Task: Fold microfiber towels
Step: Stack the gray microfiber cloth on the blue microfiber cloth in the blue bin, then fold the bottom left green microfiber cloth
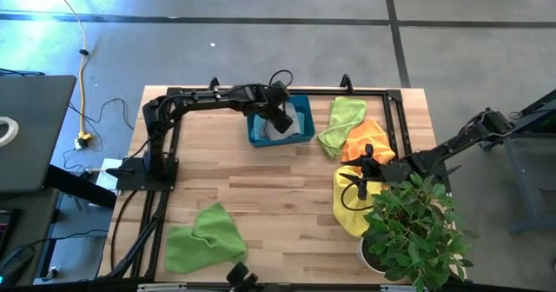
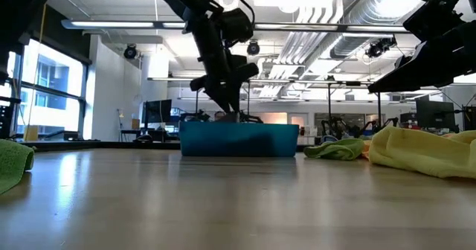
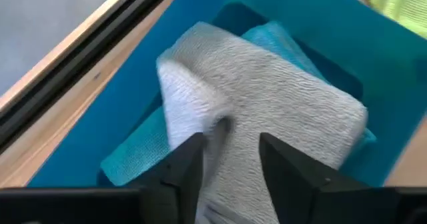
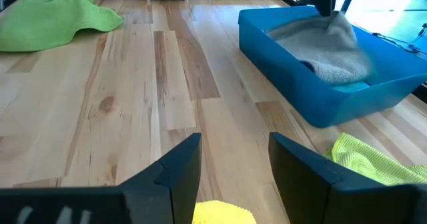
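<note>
While the right gripper (image 4: 230,177) waits spread above a yellow towel (image 1: 347,207), the left gripper (image 3: 227,161), fingers parted, touches a grey towel (image 3: 267,97) inside the teal bin (image 1: 257,136).

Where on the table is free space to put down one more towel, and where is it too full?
The widest bare wood lies mid-table, between the teal bin, the lime green towel near the front left, and the yellow towel. The right side is crowded: a green towel, an orange towel, the yellow one, the potted plant.
</note>
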Controlling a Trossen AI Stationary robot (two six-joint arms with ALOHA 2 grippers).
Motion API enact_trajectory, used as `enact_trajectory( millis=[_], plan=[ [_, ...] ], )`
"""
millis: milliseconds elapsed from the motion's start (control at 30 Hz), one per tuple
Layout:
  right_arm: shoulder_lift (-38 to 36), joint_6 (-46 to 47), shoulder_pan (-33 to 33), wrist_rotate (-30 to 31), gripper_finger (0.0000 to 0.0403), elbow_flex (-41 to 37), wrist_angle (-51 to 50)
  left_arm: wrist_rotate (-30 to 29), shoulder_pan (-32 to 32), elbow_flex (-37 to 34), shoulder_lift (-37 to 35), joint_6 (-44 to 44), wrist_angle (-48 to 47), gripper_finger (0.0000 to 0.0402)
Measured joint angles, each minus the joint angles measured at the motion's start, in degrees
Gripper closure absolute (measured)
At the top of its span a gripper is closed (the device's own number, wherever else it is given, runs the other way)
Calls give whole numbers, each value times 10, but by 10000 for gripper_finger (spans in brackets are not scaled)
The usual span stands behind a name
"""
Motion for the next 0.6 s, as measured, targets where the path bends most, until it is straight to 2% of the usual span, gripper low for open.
enact_trajectory(
  millis=[133, 300, 433, 600],
  plan=[
    [0, 0, 0, 0, 236, 0, 0, -17, -17, 0, -22, 57, 30, 236],
    [0, 0, 0, 0, 236, 0, -2, -29, -69, 1, -53, 99, 52, 235],
    [0, 0, 0, 0, 236, 0, -2, -11, -148, 1, -64, 106, 30, 238],
    [0, 0, 0, 0, 236, 0, -2, -4, -266, 1, -52, 56, 8, 238]
  ],
)
